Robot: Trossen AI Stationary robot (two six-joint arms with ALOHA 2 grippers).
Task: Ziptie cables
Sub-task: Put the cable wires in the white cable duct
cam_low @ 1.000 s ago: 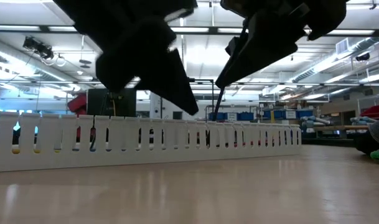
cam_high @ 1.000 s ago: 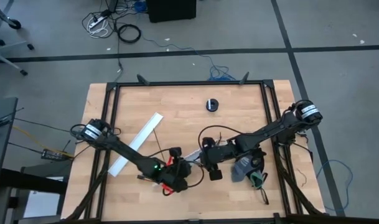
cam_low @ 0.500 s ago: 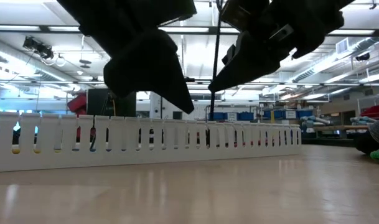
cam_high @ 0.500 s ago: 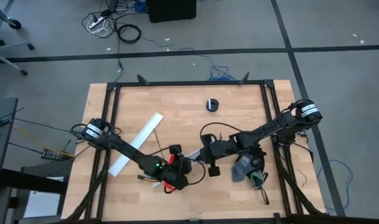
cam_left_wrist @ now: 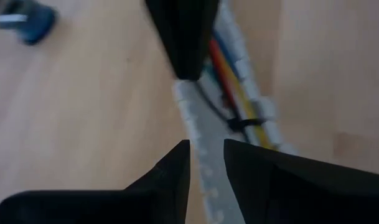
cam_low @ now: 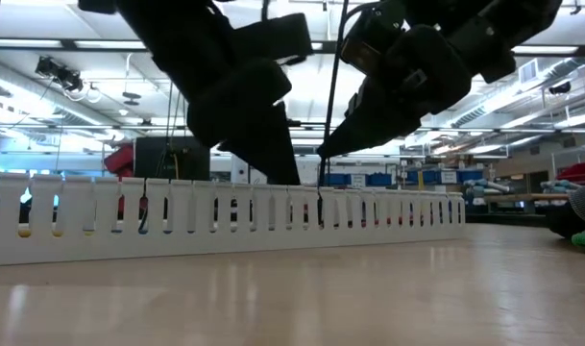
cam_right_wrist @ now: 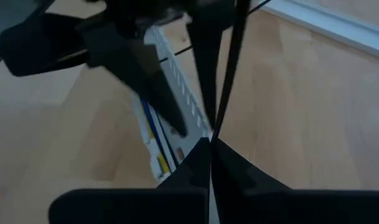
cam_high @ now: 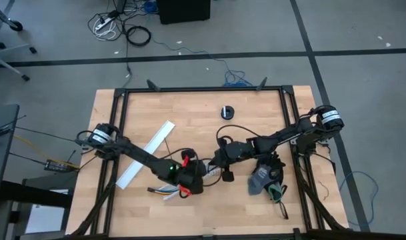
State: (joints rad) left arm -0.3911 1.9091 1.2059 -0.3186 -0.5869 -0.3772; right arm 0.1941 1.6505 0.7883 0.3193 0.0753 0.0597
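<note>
Two grippers meet near the middle of the table, front half, so here's how it sits. The right gripper [cam_right_wrist: 209, 144] has its jaws pressed together on a thin black ziptie [cam_right_wrist: 229, 74], which runs straight up out of the fingertips, long axis pretty much vertical in the low view. The left gripper [cam_left_wrist: 205, 149] sits right opposite with its jaws a little apart around a pale slotted strip [cam_left_wrist: 198, 134]; I can't tell if it's actually squeezing it. The cables [cam_left_wrist: 229, 74] lie flat inside that strip, running lengthwise along it, already wrapped by one black tie [cam_left_wrist: 245, 122]. I'd guess the left arm is nearer the bundle.
</note>
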